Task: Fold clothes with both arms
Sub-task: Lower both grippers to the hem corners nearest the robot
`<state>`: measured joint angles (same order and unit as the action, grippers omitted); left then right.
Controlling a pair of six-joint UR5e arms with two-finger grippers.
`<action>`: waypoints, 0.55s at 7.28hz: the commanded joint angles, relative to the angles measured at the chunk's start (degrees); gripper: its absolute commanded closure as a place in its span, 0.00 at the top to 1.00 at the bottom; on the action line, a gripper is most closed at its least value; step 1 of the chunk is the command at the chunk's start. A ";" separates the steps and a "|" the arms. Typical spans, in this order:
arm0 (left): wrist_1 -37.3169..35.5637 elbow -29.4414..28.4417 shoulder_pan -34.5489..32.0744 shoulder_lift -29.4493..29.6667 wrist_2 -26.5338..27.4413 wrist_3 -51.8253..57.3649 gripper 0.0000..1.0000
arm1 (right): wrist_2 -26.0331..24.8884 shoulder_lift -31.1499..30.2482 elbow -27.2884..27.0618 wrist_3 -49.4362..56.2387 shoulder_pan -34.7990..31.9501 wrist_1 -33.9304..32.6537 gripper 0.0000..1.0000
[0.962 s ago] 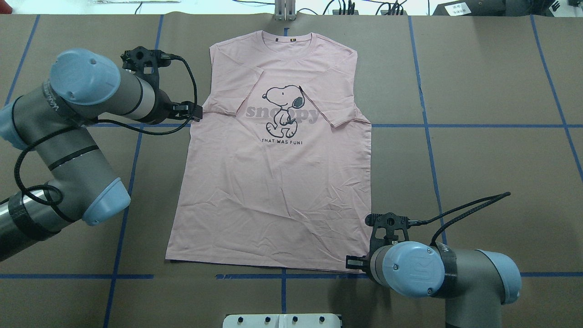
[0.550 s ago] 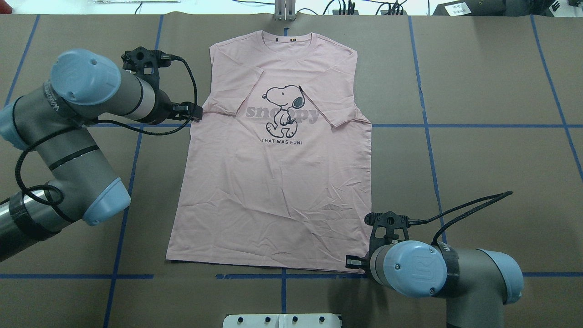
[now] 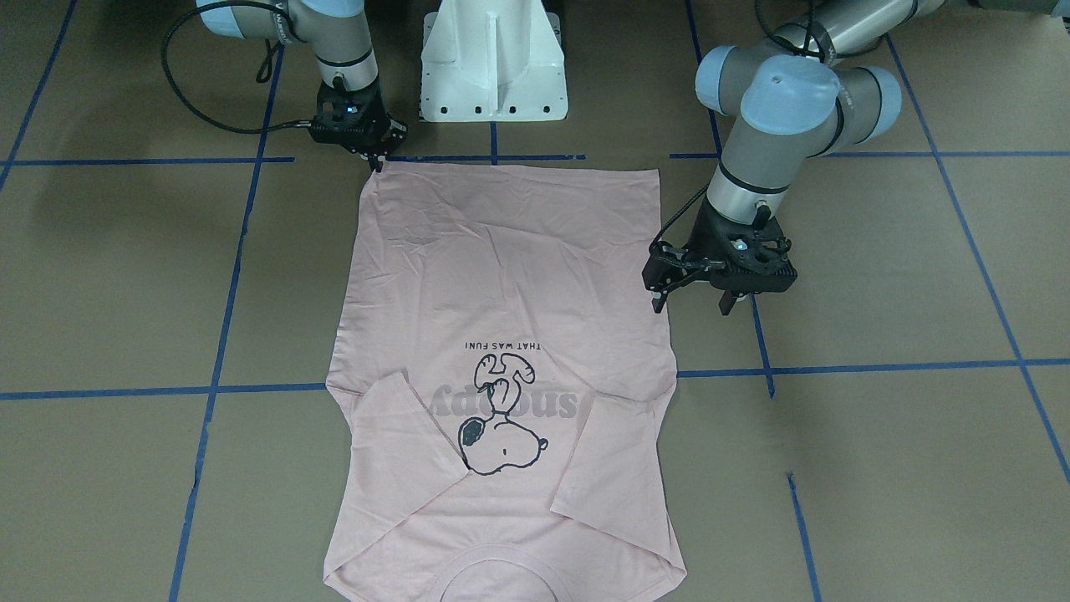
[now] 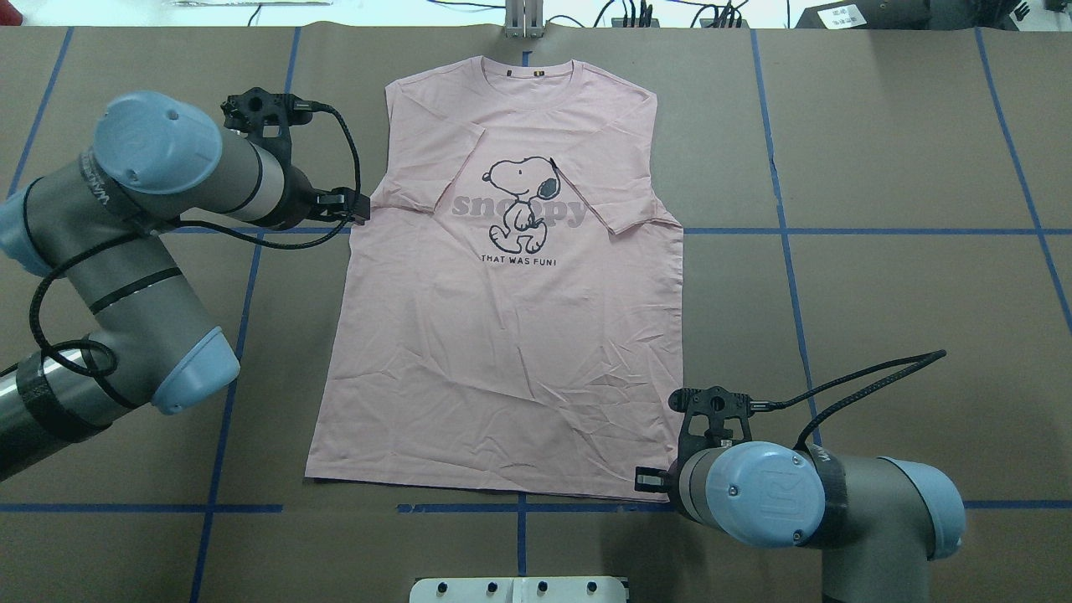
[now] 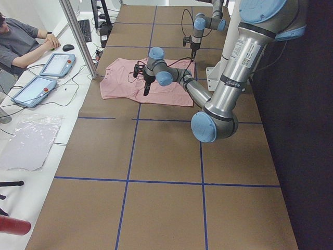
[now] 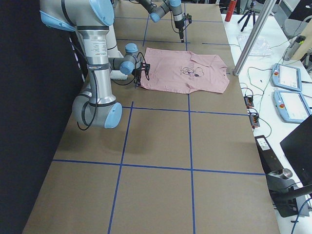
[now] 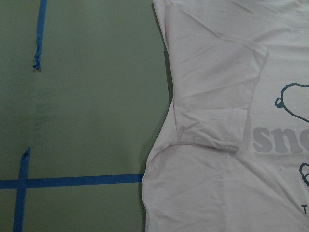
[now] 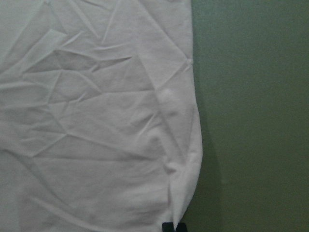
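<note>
T-shirt (image 4: 502,352): pale pink, lying flat and print-up on the tabletop (image 4: 879,276), with the collar on the far side from the robot and the hem toward the white base (image 3: 493,58).
sleeves (image 7: 212,96): both are folded inward over the chest, their edges reaching the dog print (image 4: 521,205).
right gripper (image 3: 375,160): pinched narrow on the hem corner on the robot's right; the wrist view shows cloth puckering up into its tips.
left gripper (image 3: 692,301): jaws wide apart and holding nothing, held well above the tabletop near the shirt's side.
tabletop: brown, crossed by blue tape lines (image 4: 837,231).
</note>
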<state>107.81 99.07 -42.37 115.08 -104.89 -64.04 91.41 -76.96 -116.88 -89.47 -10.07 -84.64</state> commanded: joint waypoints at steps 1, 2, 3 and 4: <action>0.03 3.47 5.84 -5.44 3.98 -6.51 1.00 | -0.88 0.06 -2.90 -0.44 -0.04 0.00 0.00; -0.84 6.37 9.81 -7.05 6.77 -11.93 1.00 | -1.32 0.15 -3.26 -0.53 -0.39 0.09 0.00; -2.68 8.66 11.94 -8.89 7.15 -16.34 1.00 | -1.32 0.23 -3.61 -0.53 -0.65 0.09 0.00; -2.78 14.08 13.70 -13.61 7.76 -21.77 1.00 | -1.32 0.24 -3.61 -0.53 -0.74 0.09 0.00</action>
<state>105.84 107.80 -31.44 106.04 -98.16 -79.37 90.17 -76.78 -120.26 -89.97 -10.60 -84.56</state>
